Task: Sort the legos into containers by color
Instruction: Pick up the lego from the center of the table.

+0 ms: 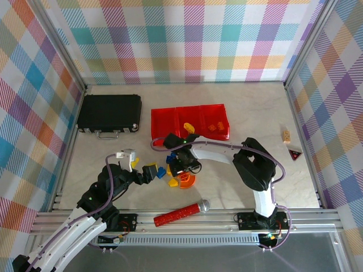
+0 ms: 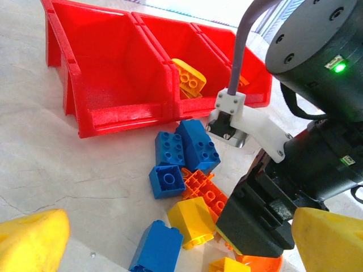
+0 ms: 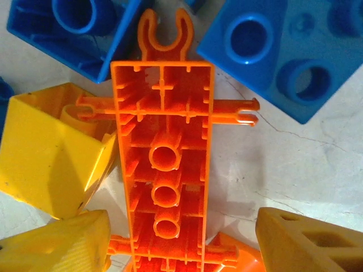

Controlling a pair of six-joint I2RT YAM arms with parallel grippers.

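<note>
Plaid-walled cell, pale tabletop (image 1: 255, 107): sorting is barely getting started.
Red containers (image 1: 190, 122) are holding one yellow brick (image 2: 189, 78) mid-bin and probably some orange in the right one; the left bin is sitting bare. Most legos (image 1: 173, 170) are lying piled just in front. Right claw (image 3: 181, 241) is straddling an orange plate (image 3: 164, 158), wide, not gripping. Left claw (image 2: 178, 241) is gaping empty alongside, crowding the same pile. Black case (image 1: 109, 113) and red stick (image 1: 181, 212) are lying well clear.

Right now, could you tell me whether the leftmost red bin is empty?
Empty: the leftmost bin shows only bare red floor, while the middle bin holds a yellow brick.
</note>
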